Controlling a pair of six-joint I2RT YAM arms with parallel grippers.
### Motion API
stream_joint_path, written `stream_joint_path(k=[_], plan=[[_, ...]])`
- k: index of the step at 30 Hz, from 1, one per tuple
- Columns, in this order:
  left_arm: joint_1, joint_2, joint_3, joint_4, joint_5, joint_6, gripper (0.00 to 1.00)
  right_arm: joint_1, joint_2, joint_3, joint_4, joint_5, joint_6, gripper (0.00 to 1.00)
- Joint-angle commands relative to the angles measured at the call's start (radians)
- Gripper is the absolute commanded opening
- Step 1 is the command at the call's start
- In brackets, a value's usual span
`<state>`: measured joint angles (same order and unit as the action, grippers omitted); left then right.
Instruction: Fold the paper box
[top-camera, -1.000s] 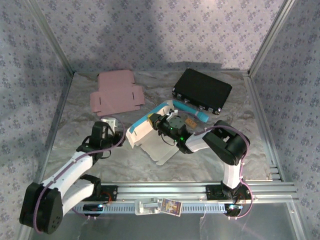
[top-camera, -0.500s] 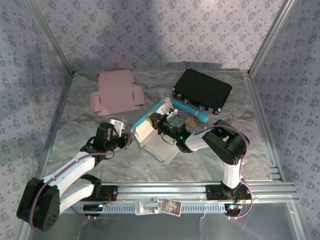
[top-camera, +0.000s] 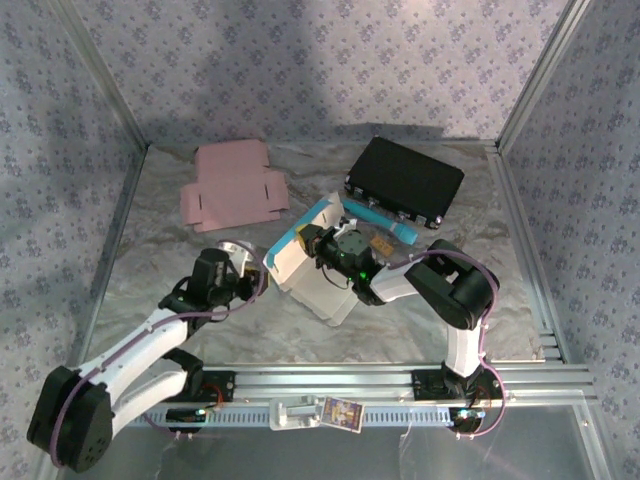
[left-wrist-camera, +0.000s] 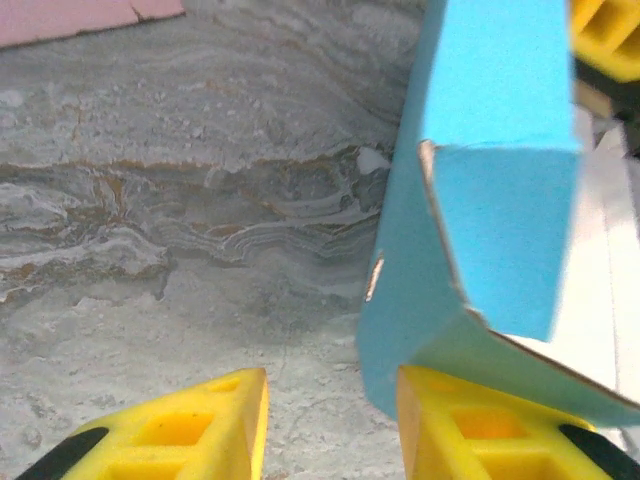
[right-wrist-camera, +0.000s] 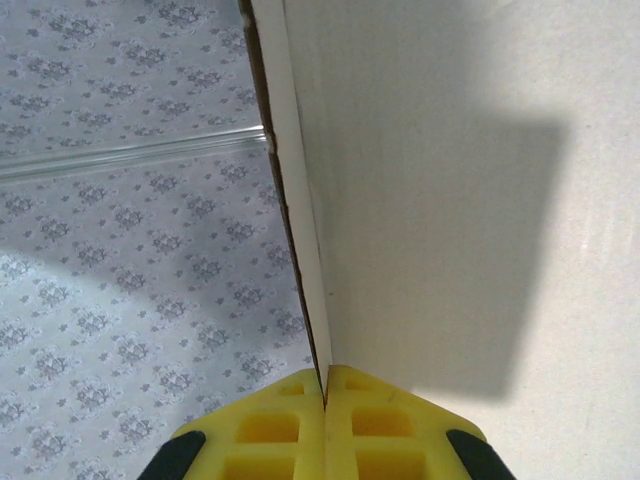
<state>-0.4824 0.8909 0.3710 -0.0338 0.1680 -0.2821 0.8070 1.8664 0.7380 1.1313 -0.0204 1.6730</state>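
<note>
Top external: shows the paper box (top-camera: 303, 268) at the middle of the table (top-camera: 500, 290), half raised, white inside and blue outside, with the right gripper (top-camera: 312, 243) at its upper wall and the left gripper (top-camera: 252, 275) just beside its left side. Also shows a pink flat carton (top-camera: 232, 187) and a black case (top-camera: 405, 180) well apart at the back. Left wrist: shows yellow fingers (left-wrist-camera: 190, 435) spread with nothing between them, the blue flap (left-wrist-camera: 480, 200) just ahead of the right one. Right wrist: shows fingers (right-wrist-camera: 270, 435) pressed together, pinching the thin white wall (right-wrist-camera: 450, 200) by its edge. Could slip from so thin a pinch if shoved sideways; could crease the flap if caught off its fold line.
</note>
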Motion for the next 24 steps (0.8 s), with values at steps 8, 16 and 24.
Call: stream_joint_path(k=[8,16,24], plan=[[-0.019,0.06,0.024,0.043,0.011,0.074,0.42,0.011,-0.009,0.026,-0.015,0.034,0.051,0.0],[-0.032,0.152,0.037,0.169,0.002,0.09,0.42,0.014,-0.007,0.021,-0.004,0.041,0.059,0.0],[-0.067,0.22,0.068,0.204,-0.036,0.1,0.42,0.02,0.013,0.018,0.028,0.059,0.074,0.0]])
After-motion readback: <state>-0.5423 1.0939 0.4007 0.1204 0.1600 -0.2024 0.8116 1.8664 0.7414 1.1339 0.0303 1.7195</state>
